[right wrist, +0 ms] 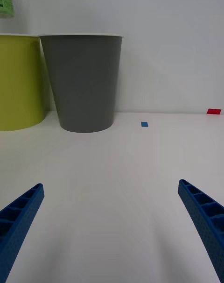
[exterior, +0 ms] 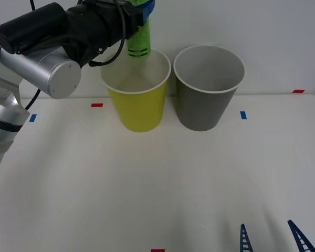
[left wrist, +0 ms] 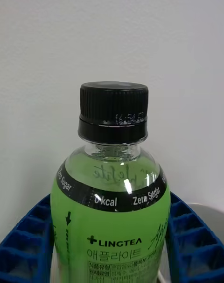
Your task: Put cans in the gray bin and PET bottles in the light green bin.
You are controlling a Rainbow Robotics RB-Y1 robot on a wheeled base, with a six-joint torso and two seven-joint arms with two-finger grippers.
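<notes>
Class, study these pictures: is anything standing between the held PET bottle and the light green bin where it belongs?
Nothing visible does. The left gripper holds the PET bottle directly above the open mouth of the light green bin. The gray bin stands beside it, out of the path.

Green bin (exterior: 139, 107) and gray bin (exterior: 206, 100) side by side at table's (exterior: 147, 184) far edge, bottle (exterior: 139, 39) above green bin's mouth, near table open

White table (exterior: 94, 184). Light green bin (exterior: 139, 105) and gray bin (exterior: 205, 102) stand upright on it, side by side, well ahead of right gripper (exterior: 273, 239); gray one nearer it. Small red and blue tape marks scattered around bins.
</notes>
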